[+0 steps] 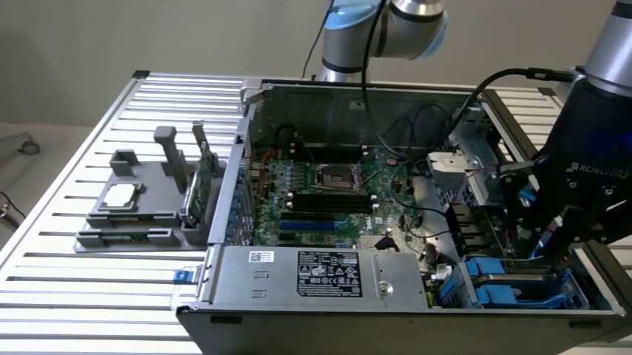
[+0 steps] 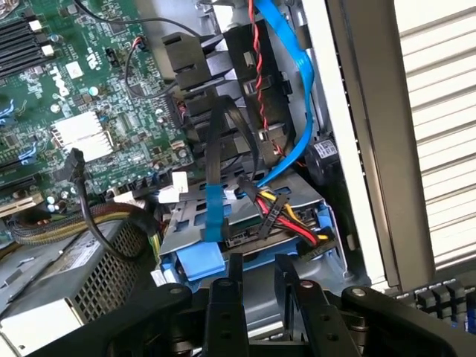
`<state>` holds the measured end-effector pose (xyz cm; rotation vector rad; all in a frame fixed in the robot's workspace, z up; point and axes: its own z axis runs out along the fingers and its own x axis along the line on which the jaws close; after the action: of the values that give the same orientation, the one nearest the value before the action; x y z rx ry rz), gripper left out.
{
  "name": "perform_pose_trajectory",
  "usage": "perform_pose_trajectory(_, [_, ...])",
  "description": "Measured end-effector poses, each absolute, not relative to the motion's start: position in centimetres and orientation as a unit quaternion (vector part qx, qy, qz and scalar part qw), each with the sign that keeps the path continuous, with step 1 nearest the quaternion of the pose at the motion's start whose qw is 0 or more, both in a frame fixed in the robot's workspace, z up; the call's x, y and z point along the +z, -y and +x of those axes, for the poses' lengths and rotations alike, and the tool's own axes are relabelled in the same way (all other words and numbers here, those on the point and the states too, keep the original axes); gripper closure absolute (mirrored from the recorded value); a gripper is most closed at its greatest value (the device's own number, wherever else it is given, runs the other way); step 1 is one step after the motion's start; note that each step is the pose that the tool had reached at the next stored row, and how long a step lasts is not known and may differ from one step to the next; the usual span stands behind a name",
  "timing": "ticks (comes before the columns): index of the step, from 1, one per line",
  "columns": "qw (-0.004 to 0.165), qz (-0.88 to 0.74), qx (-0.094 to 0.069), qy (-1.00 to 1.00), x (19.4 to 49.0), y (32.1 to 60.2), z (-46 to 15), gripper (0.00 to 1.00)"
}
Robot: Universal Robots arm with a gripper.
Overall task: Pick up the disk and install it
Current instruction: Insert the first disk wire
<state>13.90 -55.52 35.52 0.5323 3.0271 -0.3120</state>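
Open computer case (image 1: pixel 326 103) with motherboard (image 1: pixel 326 196) and power supply (image 1: pixel 277 274), grey fixture (image 1: pixel 148 222) beside it on slatted table (image 1: pixel 89 296)

A robotics lab: an opened computer case (image 1: pixel 345 103) sits on a slatted aluminium table (image 1: pixel 59 296).

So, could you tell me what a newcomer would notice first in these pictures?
The open computer case on the slatted table draws the eye first, its green motherboard laid bare. Next comes the black pincer, which hangs over the blue drive carriers at the exterior view's lower right.
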Motion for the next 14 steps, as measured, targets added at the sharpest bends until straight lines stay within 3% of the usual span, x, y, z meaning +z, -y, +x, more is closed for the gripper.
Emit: perform_pose_trajectory(14, [0.020,0.211,-0.102,-0.972,35.58,56.31,14.57,0.69])
